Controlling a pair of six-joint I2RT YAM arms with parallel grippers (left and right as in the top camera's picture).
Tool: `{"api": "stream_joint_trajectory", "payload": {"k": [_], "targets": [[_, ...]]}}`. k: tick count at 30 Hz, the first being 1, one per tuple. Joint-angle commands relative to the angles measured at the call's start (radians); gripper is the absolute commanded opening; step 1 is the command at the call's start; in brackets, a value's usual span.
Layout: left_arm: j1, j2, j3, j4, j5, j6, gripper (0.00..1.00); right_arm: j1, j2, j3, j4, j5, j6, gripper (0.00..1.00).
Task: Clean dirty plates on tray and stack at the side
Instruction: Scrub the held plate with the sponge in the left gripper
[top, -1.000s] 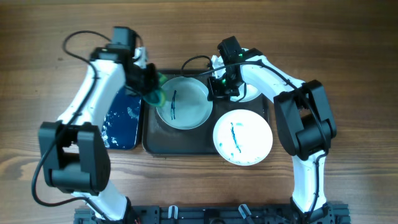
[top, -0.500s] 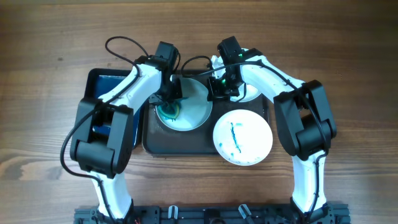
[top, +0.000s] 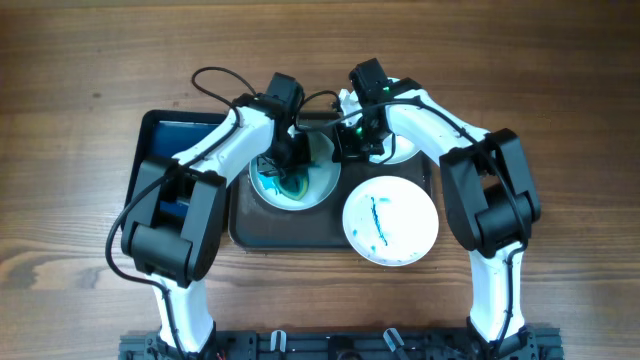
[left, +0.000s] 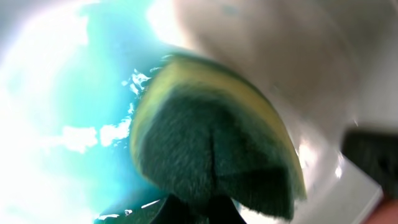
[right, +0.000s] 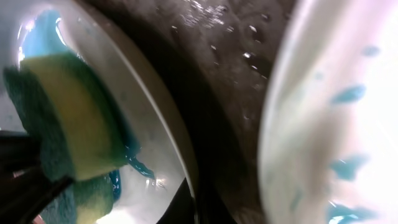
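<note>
Three plates in view, none cleaned or stacked at the side yet. The first plate (top: 315, 190) lies on the left half of the tray (top: 258, 230), its face wet with teal smear under the scrub; the second plate (top: 390, 222), its teal streak untouched, overlaps the tray's front right edge; the third plate (top: 403, 152) lies back right, mostly under the right arm. Left gripper (top: 290, 165): jaws clamped narrow on the green-and-yellow sponge (left: 211, 162), pressing it to the first plate's face. Right gripper (top: 350, 145): at that plate's right rim, likely steadying it, though I cannot tell whether its jaws pinch the rim.
</note>
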Motion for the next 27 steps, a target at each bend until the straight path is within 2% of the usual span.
{"api": "stream_joint_trajectory", "payload": {"k": [1,4,6,8,11,17,18,20,23,25,27], "targets": [[0.031,0.053,-0.029,0.007,-0.482,-0.257,0.04,0.002,0.028,-0.013,-0.01,0.029,-0.002,0.04],[0.031,0.053,-0.029,-0.042,-0.585,-0.35,0.04,0.002,0.028,-0.013,-0.016,0.065,-0.002,0.04],[0.031,0.053,-0.029,-0.07,-0.585,-0.351,0.04,0.002,0.028,-0.013,-0.021,0.067,-0.002,0.04],[0.031,0.053,-0.029,-0.105,-0.525,-0.331,0.04,0.002,0.028,-0.013,-0.021,0.067,-0.001,0.04],[0.031,0.053,-0.029,-0.109,-0.225,-0.131,0.04,0.002,0.028,-0.013,-0.02,0.066,0.002,0.04],[0.031,0.053,-0.029,-0.047,0.494,0.322,0.04,0.002,0.028,-0.013,-0.021,0.063,0.001,0.04],[0.031,0.053,-0.029,-0.032,0.555,0.353,0.04,0.002,0.028,-0.013,-0.021,0.063,0.002,0.04],[0.031,0.053,-0.029,0.008,0.574,0.359,0.04,0.002,0.028,-0.013,-0.023,0.063,0.002,0.04],[0.035,0.053,-0.029,0.044,0.519,0.334,0.04,0.002,0.028,-0.013,-0.026,0.063,0.002,0.04],[0.046,0.053,-0.029,0.064,0.409,0.264,0.04,0.002,0.028,-0.013,-0.027,0.063,0.001,0.04],[0.066,0.053,-0.029,0.086,0.204,0.149,0.04,0.002,0.028,-0.013,-0.026,0.063,0.001,0.04]]}}
